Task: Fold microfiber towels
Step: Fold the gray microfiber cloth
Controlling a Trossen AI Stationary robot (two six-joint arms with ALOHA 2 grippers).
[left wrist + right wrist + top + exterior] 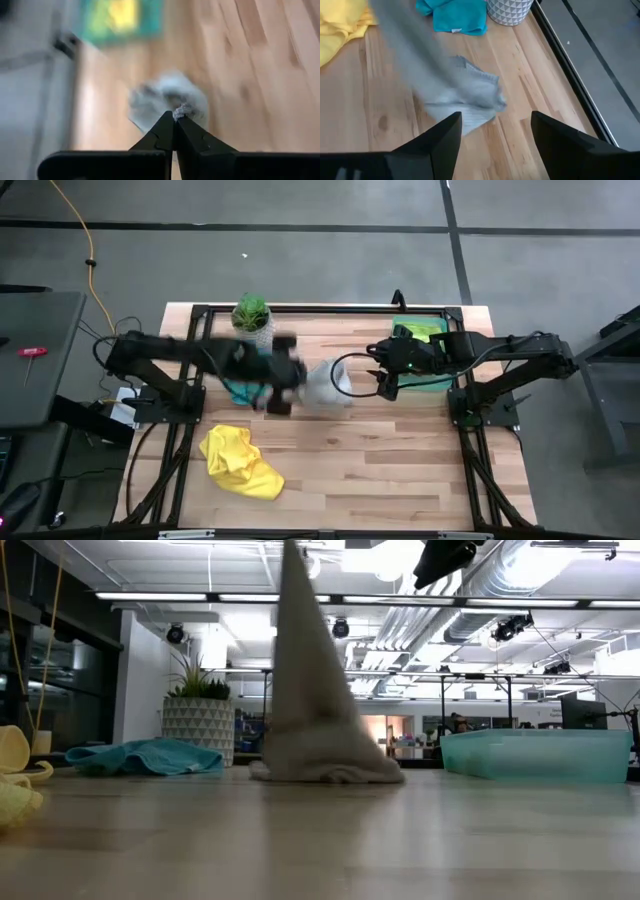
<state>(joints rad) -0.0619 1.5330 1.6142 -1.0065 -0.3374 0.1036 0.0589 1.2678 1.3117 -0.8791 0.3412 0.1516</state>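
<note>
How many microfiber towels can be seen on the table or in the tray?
4: grey-white towel lifted by the left gripper at centre; teal towel beside the plant pot; yellow towel front left; lime green towel in the tray. Others may be hidden.

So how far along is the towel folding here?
Nothing outside the tray looks folded yet. The left gripper is shut on a corner of the grey-white microfiber towel, lifting it into a peak. The crumpled yellow towel and bunched teal towel remain; the right gripper waits open.
</note>
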